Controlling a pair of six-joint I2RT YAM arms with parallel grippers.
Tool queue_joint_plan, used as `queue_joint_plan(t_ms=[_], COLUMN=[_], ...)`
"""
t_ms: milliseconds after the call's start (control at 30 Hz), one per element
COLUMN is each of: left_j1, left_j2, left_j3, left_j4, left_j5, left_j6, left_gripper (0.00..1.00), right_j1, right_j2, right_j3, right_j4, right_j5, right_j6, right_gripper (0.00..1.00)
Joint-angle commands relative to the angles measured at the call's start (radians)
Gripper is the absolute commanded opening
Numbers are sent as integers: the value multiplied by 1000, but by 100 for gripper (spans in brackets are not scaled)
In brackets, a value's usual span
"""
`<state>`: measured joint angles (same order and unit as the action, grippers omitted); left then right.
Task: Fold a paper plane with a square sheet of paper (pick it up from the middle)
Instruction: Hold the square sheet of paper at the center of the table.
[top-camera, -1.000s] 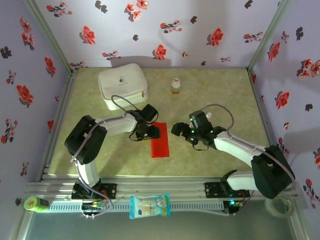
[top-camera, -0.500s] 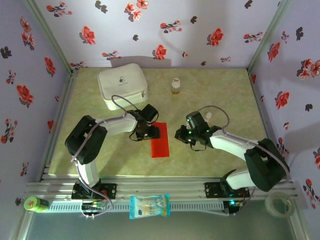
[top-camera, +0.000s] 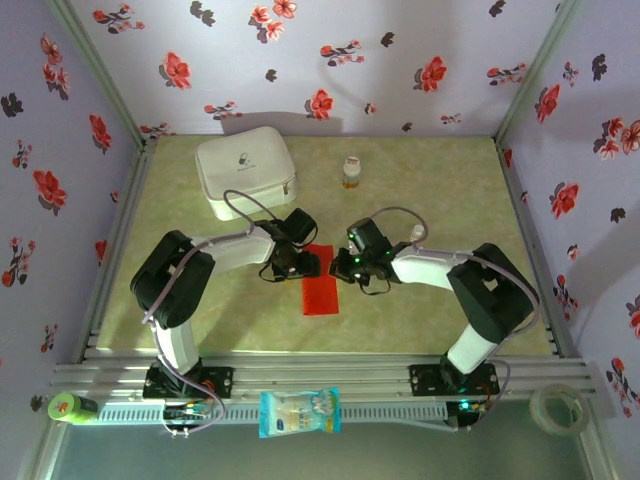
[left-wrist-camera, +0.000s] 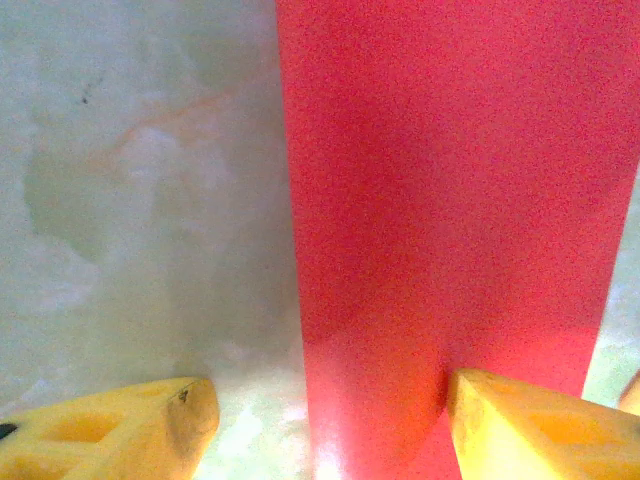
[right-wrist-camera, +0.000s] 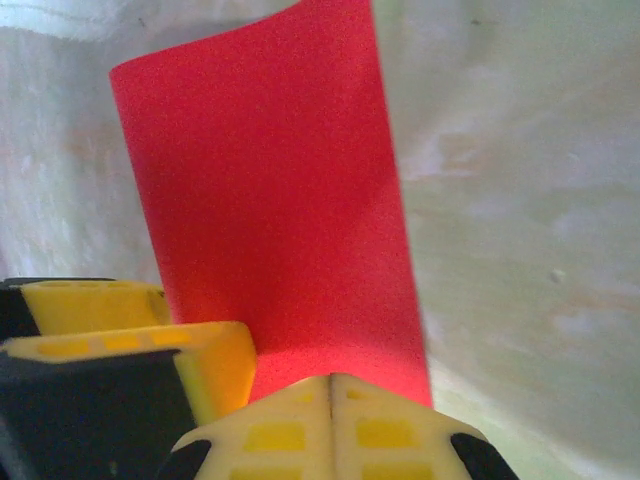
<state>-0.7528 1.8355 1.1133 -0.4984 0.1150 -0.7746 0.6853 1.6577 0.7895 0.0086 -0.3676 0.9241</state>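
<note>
The square sheet of paper (top-camera: 321, 291) is bright red and lies on the table folded into a narrow rectangle, not a pointed plane. My left gripper (top-camera: 301, 263) stands open at the strip's left edge. In the left wrist view the paper (left-wrist-camera: 460, 200) runs up the frame; one yellow fingertip (left-wrist-camera: 540, 430) rests on it and the other fingertip (left-wrist-camera: 110, 430) is on bare table. My right gripper (top-camera: 346, 268) is shut at the strip's far right edge. In the right wrist view its closed tips (right-wrist-camera: 332, 420) sit over the middle part of the paper (right-wrist-camera: 270, 200).
A white zip case (top-camera: 246, 172) sits at the back left and a small bottle (top-camera: 351, 172) at the back middle. On the front rail lie a blue-and-white snack packet (top-camera: 299, 412), a green object (top-camera: 68, 406) and a tape roll (top-camera: 556, 408).
My right arm has swung left across the table to the paper's right edge and its gripper has closed. The left arm and the paper have stayed put.
</note>
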Motion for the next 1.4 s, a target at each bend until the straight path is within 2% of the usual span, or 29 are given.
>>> queue_joint_plan(t_ms=[0, 267, 533, 700, 933, 1033, 1133, 1233, 1333, 1367], left_j1=[-6, -7, -6, 1, 36, 48, 63, 78, 82, 82], left_j2=[123, 121, 82, -54, -284, -345, -363, -349, -313, -303], left_j3=[-52, -54, -53, -59, -116, -164, -217, -265, -288, -295], left_j4=[61, 64, 64, 65, 112, 178, 279, 379, 479, 505], left_j5=[-36, -34, -29, -30, -36, 12, 112, 199, 286, 300], left_j6=[12, 16, 11, -16, -52, -58, -78, -105, -122, -131], left_gripper=[66, 66, 66, 68, 68, 55, 37, 14, 1, 0], right_j1=[11, 19, 25, 21, 9, 10, 9, 11, 11, 11], right_j2=[40, 102, 123, 116, 138, 147, 156, 158, 152, 151], right_j3=[34, 20, -32, 2, 76, 87, 94, 93, 83, 81], right_j4=[26, 37, -84, -190, -259, -261, -266, -265, -257, -254], right_j5=[-16, -26, 63, 109, 102, 91, 91, 93, 99, 101], right_j6=[17, 22, -33, -102, -157, -163, -163, -156, -144, -141], right_gripper=[0, 0, 0, 0, 0, 0, 0, 0, 0, 0])
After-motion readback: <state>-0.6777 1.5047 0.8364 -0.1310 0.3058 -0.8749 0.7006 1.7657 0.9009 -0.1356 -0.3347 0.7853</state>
